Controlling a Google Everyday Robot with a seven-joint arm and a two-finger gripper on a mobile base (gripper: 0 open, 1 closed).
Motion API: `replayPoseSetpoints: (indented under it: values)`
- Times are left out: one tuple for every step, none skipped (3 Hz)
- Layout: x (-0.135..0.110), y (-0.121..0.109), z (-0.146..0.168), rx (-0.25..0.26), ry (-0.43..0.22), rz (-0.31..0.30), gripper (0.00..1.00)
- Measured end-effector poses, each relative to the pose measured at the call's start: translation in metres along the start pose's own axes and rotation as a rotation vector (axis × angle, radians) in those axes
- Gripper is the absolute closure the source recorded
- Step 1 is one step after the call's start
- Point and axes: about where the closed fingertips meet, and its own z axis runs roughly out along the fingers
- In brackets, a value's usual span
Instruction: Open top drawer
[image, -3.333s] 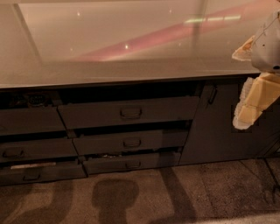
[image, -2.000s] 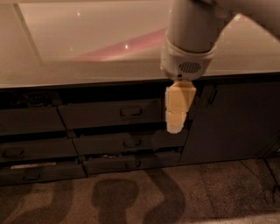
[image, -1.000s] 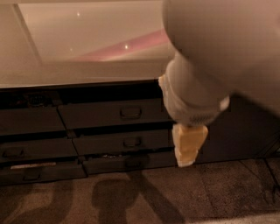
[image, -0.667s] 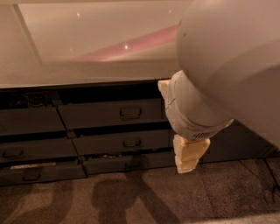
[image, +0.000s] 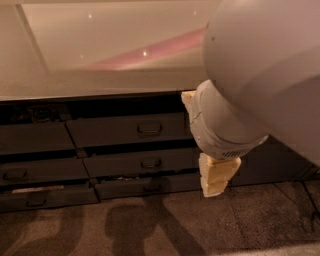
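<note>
The gripper (image: 218, 176) hangs below the large pale arm (image: 260, 75), to the right of the top drawer (image: 105, 131) and lower than its bar handle (image: 149, 128) (it touches neither). It is released, not clenched. The drawer sits just under the countertop (image: 100, 82) and, I judge, is not yet pulled out. The gripper seems placed for an approach toward the handle.

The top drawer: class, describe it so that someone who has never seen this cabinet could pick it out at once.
Under the pale countertop runs a bank of dark grey drawer fronts. In the central stack of three, the top drawer sits highest, right beneath the counter edge, left of the cream gripper hanging in front. It is the tallest front there.
</note>
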Motion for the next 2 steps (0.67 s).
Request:
replayPoseSetpoints:
  values:
    - [0.028, -0.009, 0.026, -0.073, -0.017, 0.057, 0.00]
    - [0.066, -0.020, 0.064, -0.164, -0.058, 0.138, 0.00]
